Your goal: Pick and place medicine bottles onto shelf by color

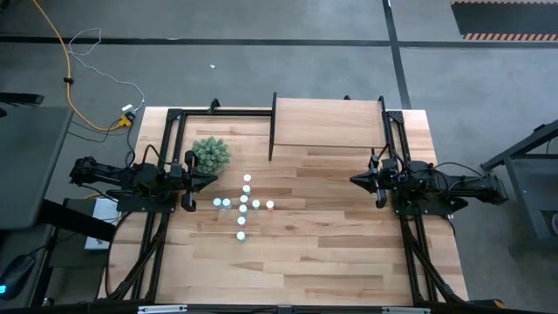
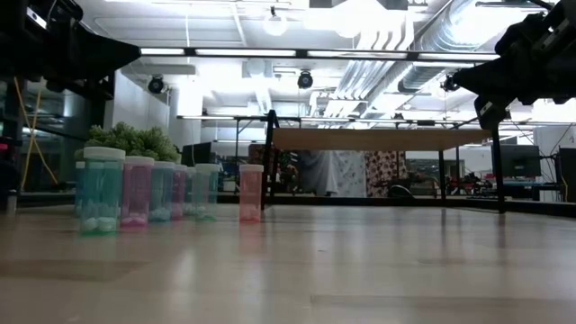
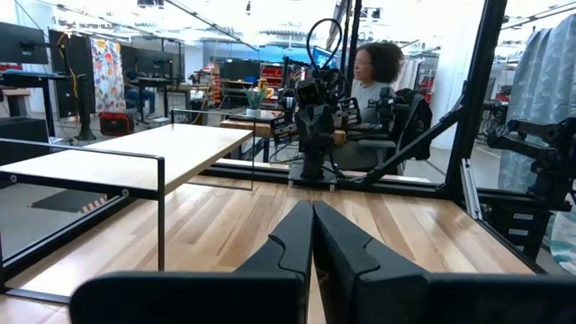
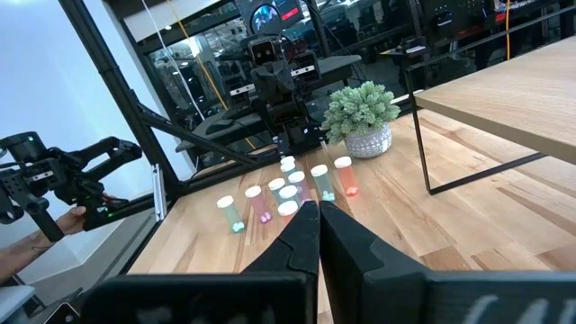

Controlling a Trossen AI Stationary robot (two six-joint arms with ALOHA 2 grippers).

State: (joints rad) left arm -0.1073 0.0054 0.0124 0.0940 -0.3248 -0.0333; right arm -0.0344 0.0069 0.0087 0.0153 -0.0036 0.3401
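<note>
The left tool (image 1: 212,181) hangs pressed together over the desk (image 1: 349,253), with the bottles (image 1: 243,206) clustered just ahead of its tip. Beyond them the shelf (image 1: 327,122) stands empty. The right tool (image 1: 356,180) is pressed together too, well apart from the bottles.

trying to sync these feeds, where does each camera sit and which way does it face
High: above, straight down on table, both arms.
Low: tabletop height, past medicine bottles toward shelf; arms overhead.
Left wrist: over the shut left hand, facing the right arm.
Right wrist: over the shut right hand, facing bottles and plant.
High, low and right wrist share the bottles.
</note>
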